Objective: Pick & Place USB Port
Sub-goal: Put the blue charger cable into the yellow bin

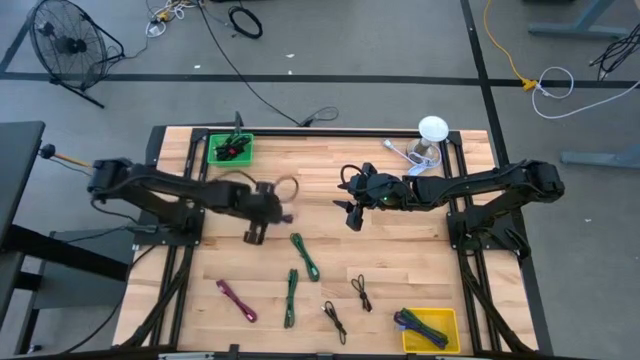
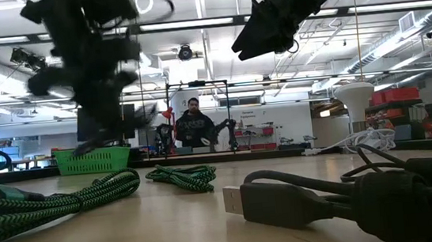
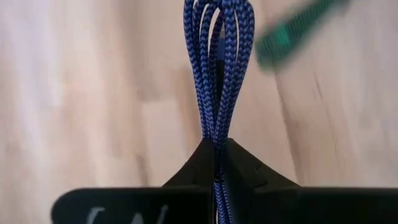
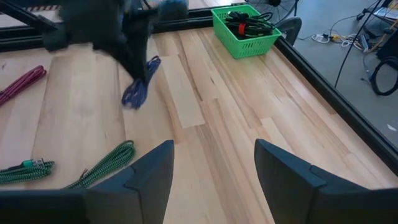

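Wood: the table (image 1: 400, 250) is pale butcher-block planks inside a dark frame.
Left gripper (image 1: 254, 232): it hangs over the middle-left of the table, its jaws clenched on the blue cable (image 3: 217, 74).
Blue cable: a bundle of braided loops pinched between the left fingers (image 3: 249, 171); in the right wrist view (image 4: 140, 87) it dangles below them, and whether its lowest loop touches the wood is hard to tell.
Right gripper (image 1: 350, 214): it is raised over the table's centre, jaws released and wide apart, holding nothing.
Green basket (image 1: 231, 149): it sits at the far left edge of the table with dark cables inside.
Yellow tray (image 1: 432, 327): it sits at the near right corner, holding a dark bundle.
Loose cables: two green cables (image 1: 305, 255) lie near the centre front, a red cable (image 1: 237, 299) to their left, two black cables (image 1: 361, 292) to their right.
White lamp (image 1: 431, 131): it stands at the far right edge.
Person (image 2: 194, 123): someone sits in the room beyond the table.
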